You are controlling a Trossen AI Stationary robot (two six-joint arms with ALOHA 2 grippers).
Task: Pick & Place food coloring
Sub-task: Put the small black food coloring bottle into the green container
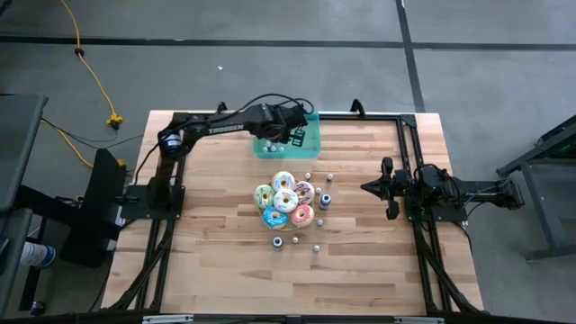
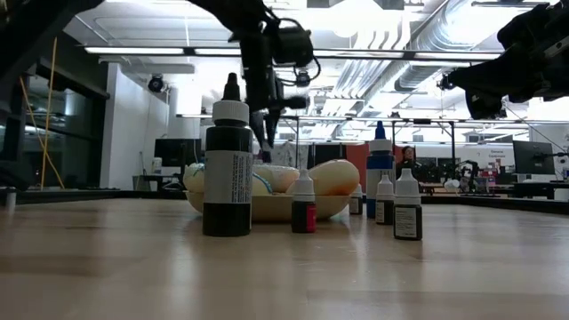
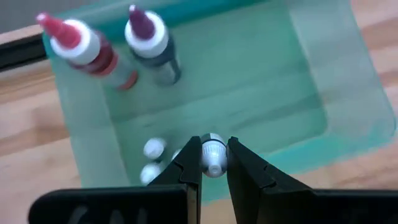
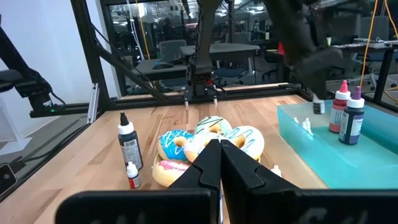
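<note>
The tiny white-capped food coloring bottle (image 3: 212, 155) hangs pinched by its cap end between the fingers of the left gripper (image 3: 212, 163), directly above the translucent teal rectangular plastic tray (image 3: 292, 81) at the far edge of the pale wooden table (image 1: 216, 261). Judged from its size, the bottle is very light and its plastic body stiff enough to take a firm pinch, but smooth and round, so it could twist or slip; the ribbed cap or the neck just under it looks the safest place to hold, as here. Already standing inside the tray are a red-tipped bottle (image 3: 84, 53) and a purple-tipped bottle (image 3: 151, 43), side by side, with three small white-capped bottles (image 3: 152, 149) lower in the tray. Outward on the table, the cluster of colourful frosted donuts (image 1: 284, 201) sits mid-table, ringed by loose small bottles; in the low view a tall dark bottle with a black nozzle (image 2: 228, 164) and a blue-capped bottle (image 2: 380, 173) stand upright, narrow-based and likely easy to tip. The right gripper (image 4: 219, 163) waits well apart at the table's right side, fingers pressed together on nothing.
</note>
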